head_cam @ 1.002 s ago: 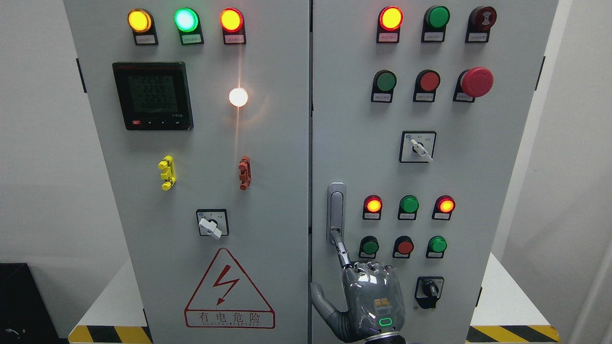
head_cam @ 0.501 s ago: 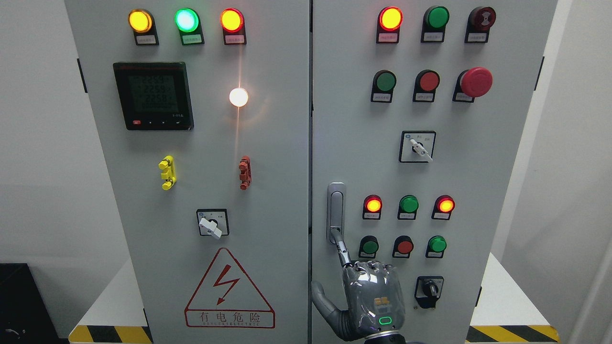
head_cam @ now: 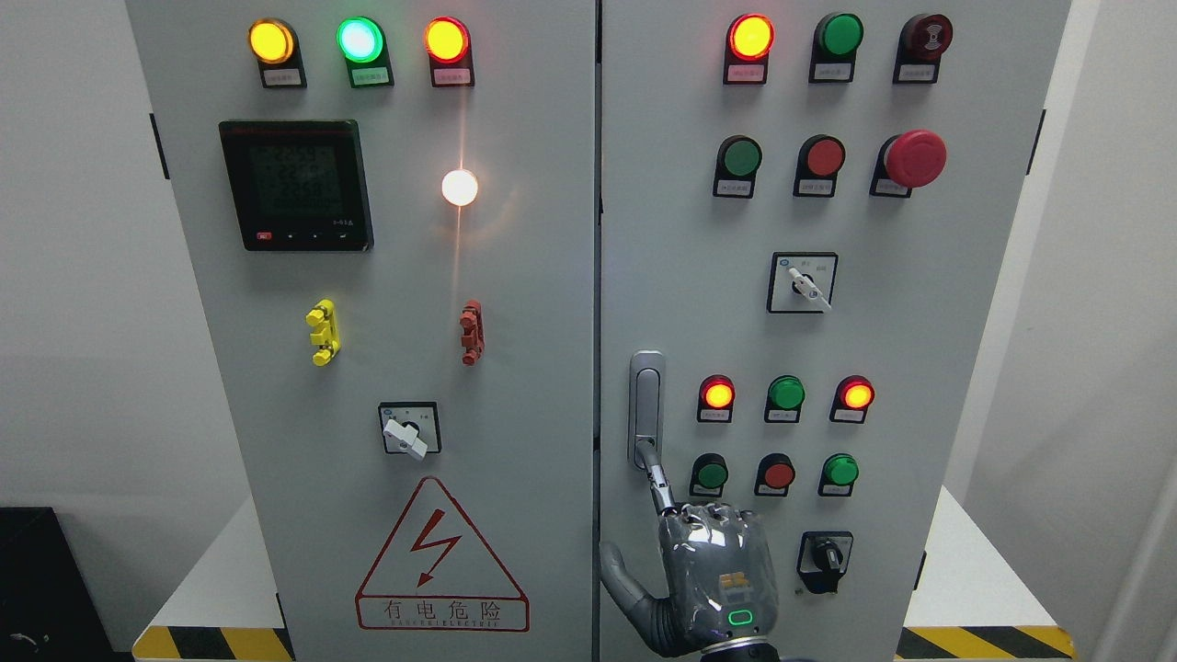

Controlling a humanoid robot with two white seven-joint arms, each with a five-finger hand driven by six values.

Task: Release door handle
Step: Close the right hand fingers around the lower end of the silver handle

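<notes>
The silver door handle [head_cam: 646, 405] stands upright on the left edge of the right cabinet door [head_cam: 919, 368]. My right hand [head_cam: 715, 575] comes up from the bottom edge, its back toward the camera, just below the handle. Its index finger [head_cam: 657, 480] points up and touches the handle's lower end. The other fingers are curled into the palm and the thumb [head_cam: 618, 575] sticks out to the left. Nothing is grasped. Both cabinet doors look closed, with a narrow dark seam [head_cam: 598, 276] between them.
Round the handle sit lit indicator lamps and push buttons [head_cam: 787, 393], a rotary switch [head_cam: 825, 554] right of my hand, and a selector switch [head_cam: 803, 283] above. The left door [head_cam: 515, 386] carries a meter [head_cam: 296, 184], another selector [head_cam: 408, 430] and a warning triangle [head_cam: 441, 556].
</notes>
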